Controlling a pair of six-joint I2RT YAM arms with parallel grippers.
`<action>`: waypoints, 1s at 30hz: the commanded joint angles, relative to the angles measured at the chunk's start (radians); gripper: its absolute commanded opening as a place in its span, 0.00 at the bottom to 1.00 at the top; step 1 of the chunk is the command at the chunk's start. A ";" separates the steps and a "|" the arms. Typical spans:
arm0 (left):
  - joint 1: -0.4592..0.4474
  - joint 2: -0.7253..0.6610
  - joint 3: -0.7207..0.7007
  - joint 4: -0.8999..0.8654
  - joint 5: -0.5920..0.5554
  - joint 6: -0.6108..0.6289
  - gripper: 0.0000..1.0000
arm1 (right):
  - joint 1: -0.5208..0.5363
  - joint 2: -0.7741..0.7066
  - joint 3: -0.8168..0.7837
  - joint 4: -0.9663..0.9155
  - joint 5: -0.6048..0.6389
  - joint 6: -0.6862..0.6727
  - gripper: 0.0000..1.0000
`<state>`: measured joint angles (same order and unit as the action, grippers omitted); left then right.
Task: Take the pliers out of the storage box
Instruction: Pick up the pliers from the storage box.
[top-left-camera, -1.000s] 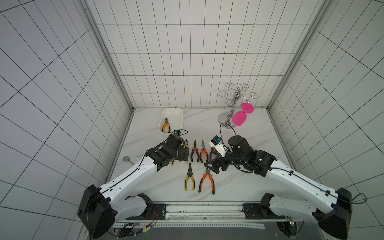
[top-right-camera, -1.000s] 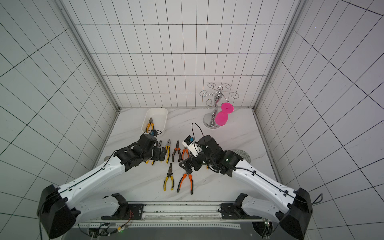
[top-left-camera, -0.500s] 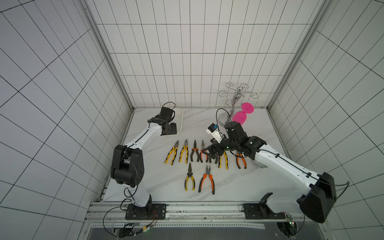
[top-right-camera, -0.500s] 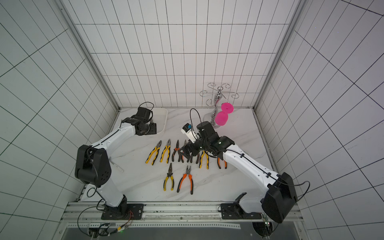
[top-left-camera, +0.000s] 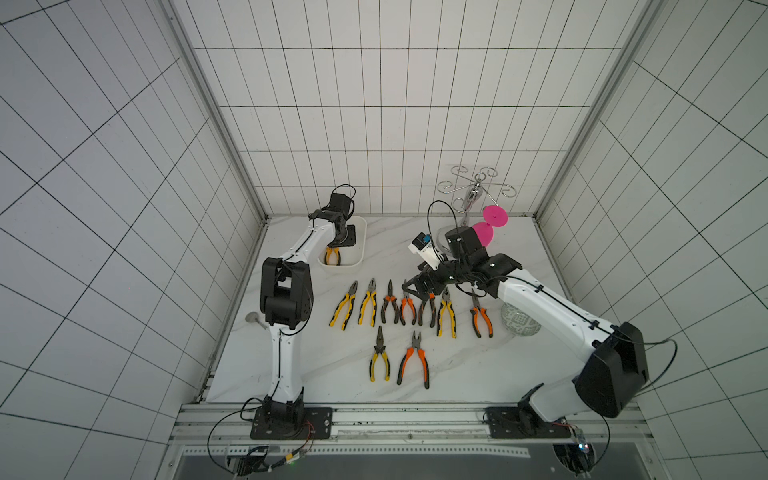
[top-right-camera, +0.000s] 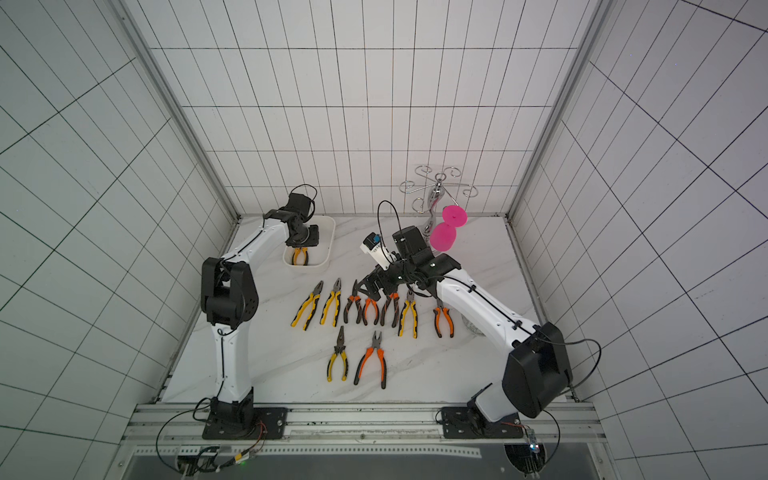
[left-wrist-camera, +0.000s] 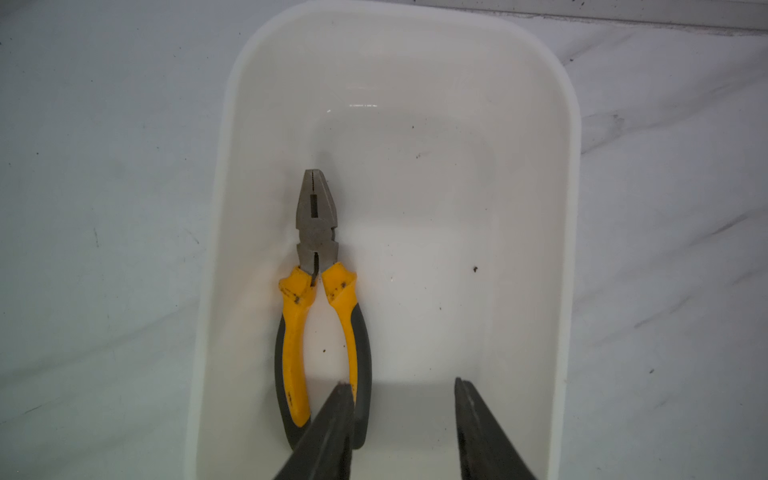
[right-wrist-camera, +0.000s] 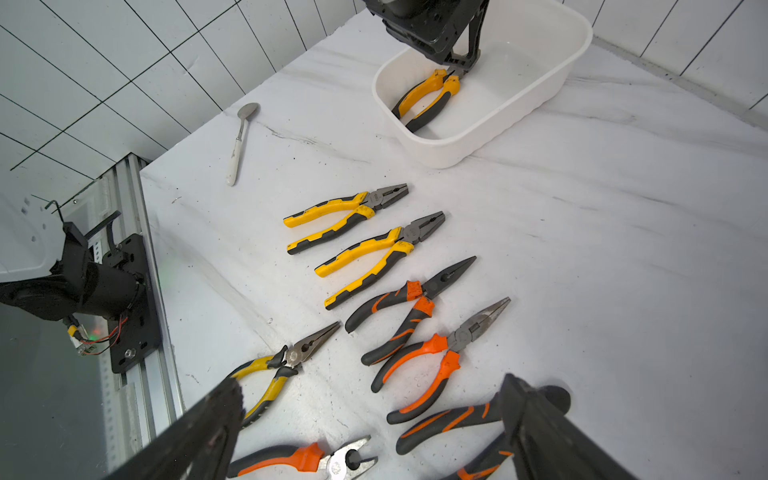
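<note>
1. Hanging over the white storage box (top-left-camera: 362, 249) at the upper centre of both top views, the left pincer (left-wrist-camera: 399, 386) points down into it.
2. Its jaws stand partly spread in the left wrist view, with bare box floor between them and nothing pinched. One fingertip (left-wrist-camera: 341, 395) overlaps a handle there; whether it touches, I cannot tell.
3. One pair of yellow-handled combination pliers (left-wrist-camera: 318, 237) lies flat inside the box along one long wall, its handles toward the box's lower end in the top views.
4. Nine other pliers lie outside on the marble tabletop (top-left-camera: 457, 374): a row of seven pliers (top-left-camera: 390, 301) at mid-frame and two more pliers (top-left-camera: 380, 353) below them.
5. The right pincer (right-wrist-camera: 372, 388) hovers over the middle of that row, its jaws spread wide and empty.
6. A spoon (right-wrist-camera: 239, 141) lies at the upper left of the right wrist view.
</note>
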<state>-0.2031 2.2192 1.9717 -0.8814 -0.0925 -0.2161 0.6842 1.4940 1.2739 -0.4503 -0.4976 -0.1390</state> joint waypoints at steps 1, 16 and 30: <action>0.009 0.049 0.055 -0.045 -0.016 0.026 0.31 | -0.021 0.019 0.064 -0.025 -0.018 -0.023 0.99; 0.028 0.149 0.035 -0.059 -0.042 -0.004 0.32 | -0.057 0.083 0.123 -0.052 -0.089 -0.065 0.99; 0.030 0.222 0.060 -0.072 -0.018 0.011 0.00 | -0.068 0.074 0.124 -0.043 -0.117 -0.061 0.99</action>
<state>-0.1791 2.4001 2.0270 -0.9440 -0.1192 -0.2123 0.6273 1.5703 1.3369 -0.4843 -0.5831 -0.1917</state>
